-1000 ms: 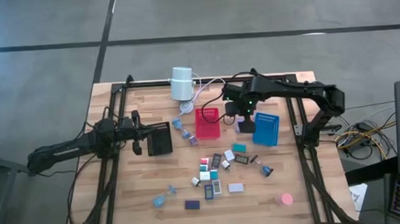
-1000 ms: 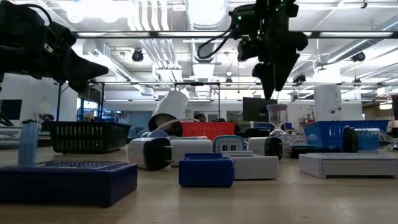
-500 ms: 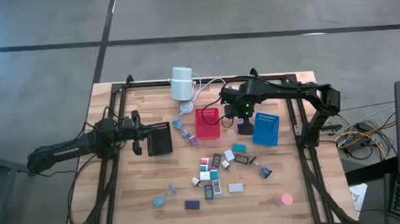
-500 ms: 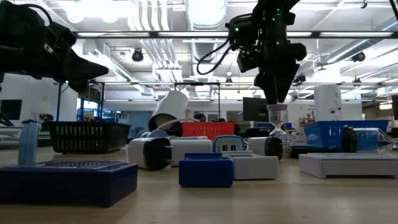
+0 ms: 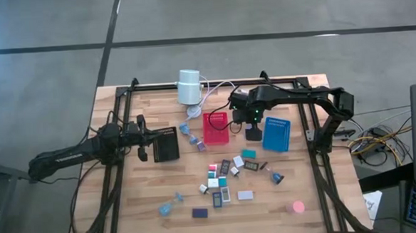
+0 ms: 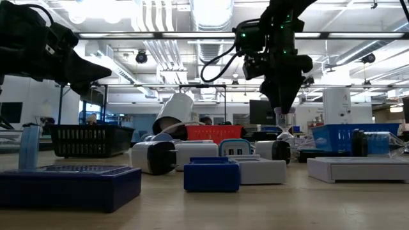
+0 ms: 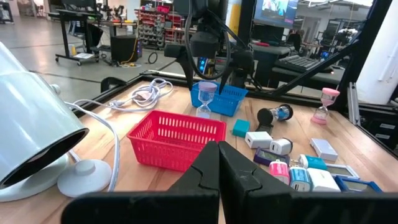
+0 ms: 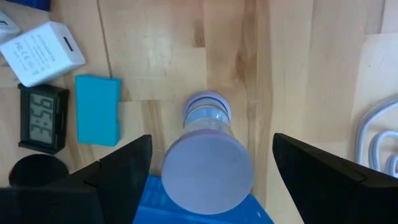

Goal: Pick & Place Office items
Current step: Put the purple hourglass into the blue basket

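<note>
hourglass point(image 8: 208, 155) upright between spread fingers of right gripper point(image 8: 208, 171), ungrasped, left gripper point(image 7: 219, 169) clenched

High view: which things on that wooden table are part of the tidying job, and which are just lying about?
Job:
lavender-capped hourglass under the open right tool; teal rectangular block; pink-capped hourglass; other small scattered pieces.

Lying about:
white cylinder with cable; red mesh basket; blue mesh basket; black mesh basket, shut left tool waiting beside it.
</note>
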Action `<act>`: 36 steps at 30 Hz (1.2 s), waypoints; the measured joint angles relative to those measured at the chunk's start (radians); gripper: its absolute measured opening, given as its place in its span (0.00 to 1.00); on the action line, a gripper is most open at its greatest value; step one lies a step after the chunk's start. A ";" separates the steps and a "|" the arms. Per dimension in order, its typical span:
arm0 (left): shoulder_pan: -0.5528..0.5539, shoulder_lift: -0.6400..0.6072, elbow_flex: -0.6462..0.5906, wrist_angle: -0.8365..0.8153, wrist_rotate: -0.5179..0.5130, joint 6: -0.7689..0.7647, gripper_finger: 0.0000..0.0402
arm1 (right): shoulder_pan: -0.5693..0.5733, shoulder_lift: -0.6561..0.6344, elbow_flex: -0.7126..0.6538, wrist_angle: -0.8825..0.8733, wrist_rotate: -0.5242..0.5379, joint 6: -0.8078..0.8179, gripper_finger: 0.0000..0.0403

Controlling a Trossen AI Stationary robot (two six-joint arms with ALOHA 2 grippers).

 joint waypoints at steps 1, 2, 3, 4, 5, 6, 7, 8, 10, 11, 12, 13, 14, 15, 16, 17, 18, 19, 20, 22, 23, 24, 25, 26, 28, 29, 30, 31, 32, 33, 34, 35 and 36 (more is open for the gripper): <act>0.000 0.000 0.000 0.000 0.000 0.000 0.00 | 0.000 0.000 0.000 0.000 0.002 0.002 0.81; 0.000 0.000 0.000 0.000 0.000 0.000 0.00 | 0.000 -0.001 0.000 0.000 0.009 0.007 0.80; 0.000 0.000 0.000 0.000 0.000 0.000 0.00 | 0.000 -0.001 0.000 0.000 0.019 0.009 0.80; 0.000 0.000 0.000 0.000 0.000 0.000 0.00 | 0.000 -0.001 0.000 0.000 0.021 0.009 0.79; 0.000 0.000 0.000 0.000 0.000 0.000 0.00 | 0.000 -0.001 -0.002 0.000 0.021 0.009 0.78; 0.000 0.000 0.000 0.000 0.000 0.000 0.00 | -0.001 -0.001 -0.002 0.000 0.022 0.008 0.77; 0.000 0.000 0.000 0.000 0.000 0.000 0.00 | -0.001 -0.001 -0.004 -0.001 0.022 0.008 0.76; 0.000 0.000 0.000 0.000 0.000 0.000 0.00 | -0.001 -0.001 -0.005 -0.001 0.022 0.008 0.75; 0.000 0.000 0.000 0.000 0.000 0.000 0.00 | -0.001 -0.001 -0.010 -0.001 0.022 0.006 0.72; 0.000 0.000 0.000 0.000 0.000 0.000 0.00 | -0.001 -0.001 -0.012 -0.002 0.021 0.004 0.70; 0.000 0.000 0.000 0.000 0.000 0.000 0.00 | -0.001 -0.001 -0.015 -0.001 0.021 -0.001 0.68; 0.000 0.000 0.000 0.000 0.000 0.000 0.00 | 0.000 -0.001 -0.017 -0.001 0.021 -0.003 0.66; 0.000 0.000 0.000 0.000 0.000 0.000 0.00 | 0.000 -0.001 -0.019 -0.001 0.021 -0.004 0.65; 0.000 0.000 0.000 0.000 0.000 0.000 0.00 | 0.000 -0.001 -0.021 -0.001 0.021 -0.006 0.63; 0.000 0.000 0.000 0.000 0.000 0.000 0.00 | 0.000 -0.001 -0.023 -0.001 0.021 -0.007 0.61; 0.000 0.000 0.000 0.000 0.000 0.000 0.00 | 0.000 -0.001 -0.024 -0.002 0.021 -0.009 0.59; 0.000 0.000 0.000 0.000 0.000 0.000 0.00 | 0.000 -0.001 -0.026 -0.002 0.024 -0.011 0.56; 0.000 0.000 0.000 0.000 0.000 0.000 0.00 | 0.000 -0.001 -0.026 -0.002 0.028 -0.015 0.53; 0.000 0.000 0.000 0.000 0.000 0.000 0.00 | 0.000 -0.001 -0.026 -0.001 0.033 -0.018 0.51; 0.000 0.000 0.000 0.000 0.000 0.001 0.00 | 0.000 -0.001 -0.021 -0.007 0.037 -0.027 0.48; 0.000 0.000 0.000 0.000 -0.001 0.003 0.00 | 0.000 -0.001 -0.016 -0.010 0.037 -0.030 0.48; 0.000 0.000 0.000 0.000 -0.001 0.003 0.00 | 0.000 -0.002 -0.009 -0.013 0.037 -0.032 0.48; 0.000 0.000 0.000 0.000 -0.001 0.003 0.00 | 0.000 -0.003 0.000 -0.024 0.037 -0.033 0.48; 0.000 0.000 0.000 0.000 -0.001 0.004 0.00 | 0.000 -0.004 0.012 -0.043 0.037 -0.033 0.48; 0.000 0.000 0.000 0.000 -0.001 0.004 0.00 | 0.000 -0.010 0.039 -0.090 0.037 -0.033 0.48; 0.000 0.000 0.000 0.000 -0.001 0.004 0.00 | 0.000 -0.014 0.052 -0.109 0.037 -0.033 0.48; 0.000 0.000 0.000 0.000 -0.002 0.004 0.00 | 0.000 -0.024 0.062 -0.122 0.036 -0.033 0.48; 0.000 0.000 0.000 0.000 -0.002 0.004 0.00 | 0.000 -0.038 0.071 -0.130 0.031 -0.033 0.48; 0.000 0.000 0.000 0.000 -0.003 0.004 0.00 | 0.000 -0.054 0.078 -0.134 0.020 -0.033 0.48; 0.000 0.000 0.000 0.000 -0.003 0.004 0.00 | 0.000 -0.073 0.085 -0.138 0.010 -0.031 0.48; 0.000 0.000 0.000 -0.001 -0.003 0.004 0.00 | 0.000 -0.097 0.087 -0.138 0.002 -0.027 0.48; 0.000 0.000 0.000 0.000 -0.003 0.004 0.00 | 0.000 -0.120 0.088 -0.139 -0.005 -0.021 0.48; 0.000 0.000 0.000 -0.001 -0.003 0.004 0.00 | 0.000 -0.144 0.089 -0.141 -0.008 -0.010 0.48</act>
